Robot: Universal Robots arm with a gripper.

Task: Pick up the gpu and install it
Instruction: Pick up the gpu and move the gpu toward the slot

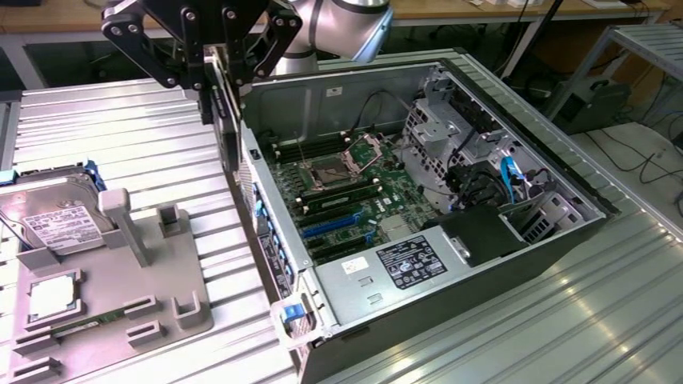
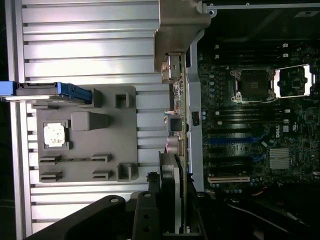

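The gpu (image 1: 229, 128) hangs edge-on as a thin black card with my gripper (image 1: 219, 76) shut on its upper part. It is in the air above the rear wall of the open computer case (image 1: 565, 180), at the exterior view's left side of the case. In the wrist view the gpu (image 2: 173, 125) runs out from my gripper (image 2: 168, 200), with its silver bracket (image 2: 179, 30) at the far end. It lines up along the case's edge, beside the motherboard (image 2: 250, 115). The blue expansion slots (image 1: 331, 226) lie bare below and to the exterior view's right of the card.
A grey parts fixture (image 1: 160, 288) sits on the slatted metal table (image 1: 128, 128) to the exterior view's left of the case. It carries a silver hard drive (image 1: 53, 224), a processor chip (image 1: 51, 298) and a green memory stick (image 1: 75, 326). Cables and a drive cage (image 1: 449, 136) fill the case's far side.
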